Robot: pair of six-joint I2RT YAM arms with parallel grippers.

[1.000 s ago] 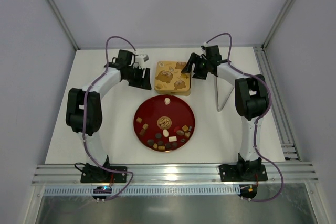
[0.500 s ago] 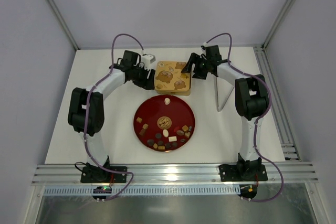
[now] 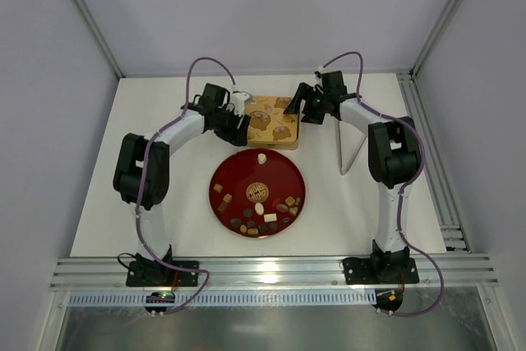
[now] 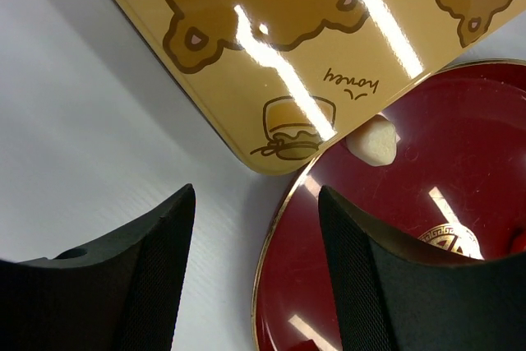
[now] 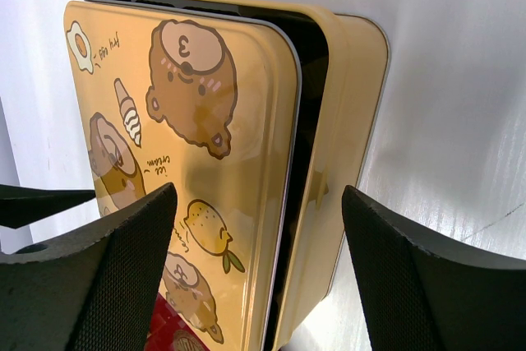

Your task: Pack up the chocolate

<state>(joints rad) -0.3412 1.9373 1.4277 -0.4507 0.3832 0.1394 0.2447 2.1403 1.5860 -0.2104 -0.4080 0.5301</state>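
The chocolate [image 3: 261, 218] lies as several small brown and cream pieces on the near half of a round red plate [image 3: 238, 172]. One cream piece [image 3: 261, 158] sits alone near the plate's far rim; in the left wrist view this cream piece [image 4: 372, 141] lies to the right of the tin's corner. A gold tin [image 3: 271, 121] with bear pictures stands behind the plate. Its lid [image 5: 189, 121] sits askew on the base [image 5: 349, 145], with a dark gap along one side. My left gripper [image 3: 237, 123] [image 4: 256, 195] hangs open at the tin's left corner, over the plate's rim. My right gripper [image 3: 294, 109] [image 5: 259, 195] is open, straddling the tin's right edge.
A pale flat panel [image 3: 352, 147] stands on edge to the right of the tin, beside the right arm. The white table [image 3: 164, 203] ends at aluminium rails at the front and right. Grey walls close in the back and sides.
My left arm has swung right, carrying its gripper from beside the tin to the tin's left corner. The right arm, the tin and the plate have not moved.
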